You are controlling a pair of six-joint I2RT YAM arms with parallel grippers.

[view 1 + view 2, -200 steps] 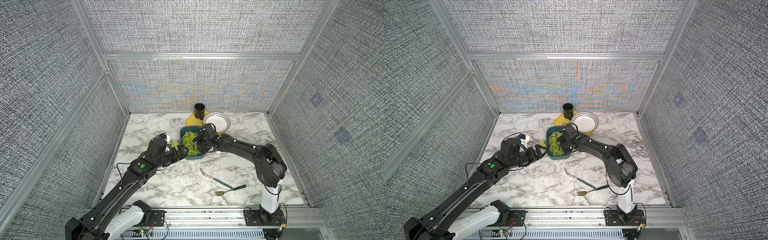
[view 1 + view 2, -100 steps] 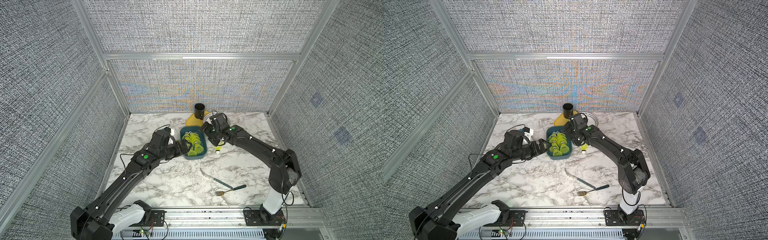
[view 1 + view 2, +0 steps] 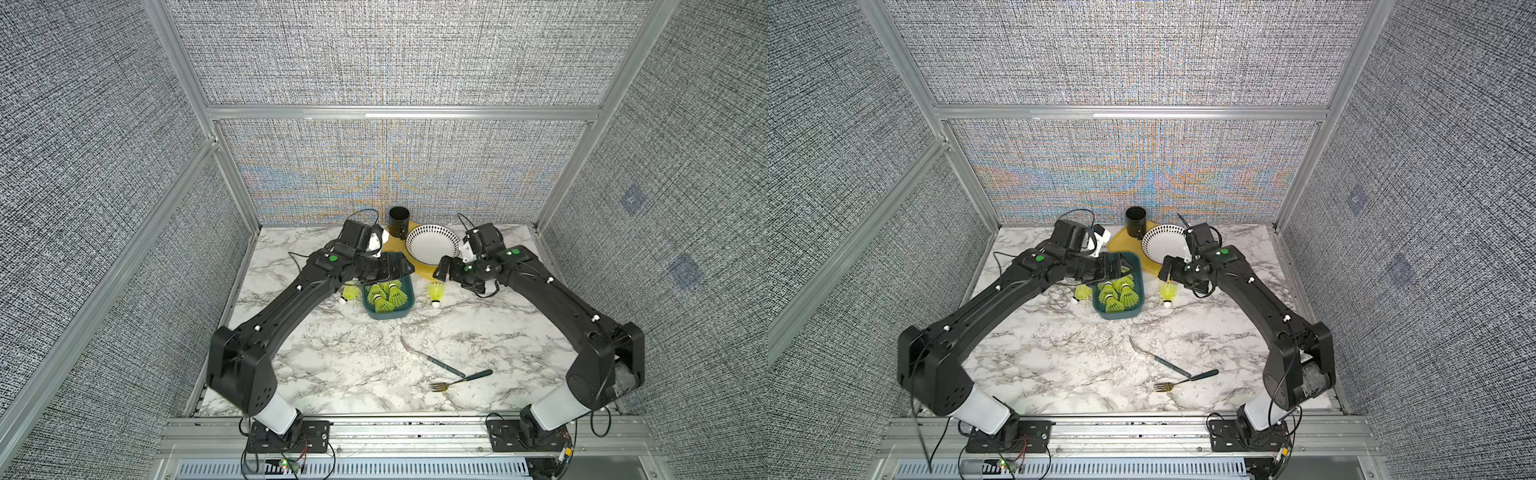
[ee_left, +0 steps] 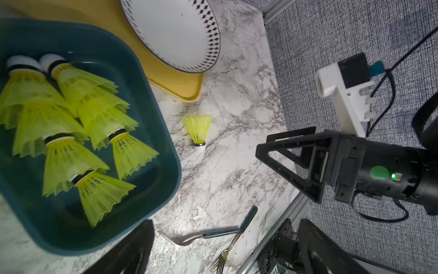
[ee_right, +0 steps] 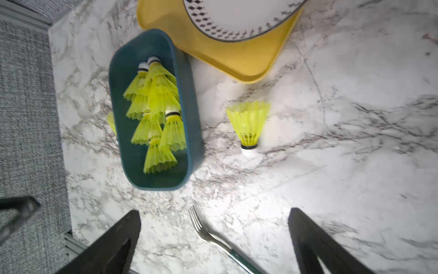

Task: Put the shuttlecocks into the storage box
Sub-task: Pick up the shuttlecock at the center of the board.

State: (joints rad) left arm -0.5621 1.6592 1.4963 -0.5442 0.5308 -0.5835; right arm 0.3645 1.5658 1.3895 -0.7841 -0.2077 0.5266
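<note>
Skirt and cork of the left stray shuttlecock [image 3: 352, 293] were seen on the worktop [image 3: 332, 365] just beside the storage box [image 3: 390, 316], partly covered by the left arm [image 3: 291, 307]. The left tool [image 3: 401, 269], jaws spread and empty, was held over the box's far end, which was partly hidden in both top views. The shuttlecocks [image 3: 384, 296] piled inside overlapped one another. The right stray shuttlecock [image 3: 435, 292] was found just right of the box, long axis front to back, cork toward the near edge, close ahead of the right tool [image 3: 444, 272], whose jaws were spread on nothing; that arm was judged nearer.
</note>
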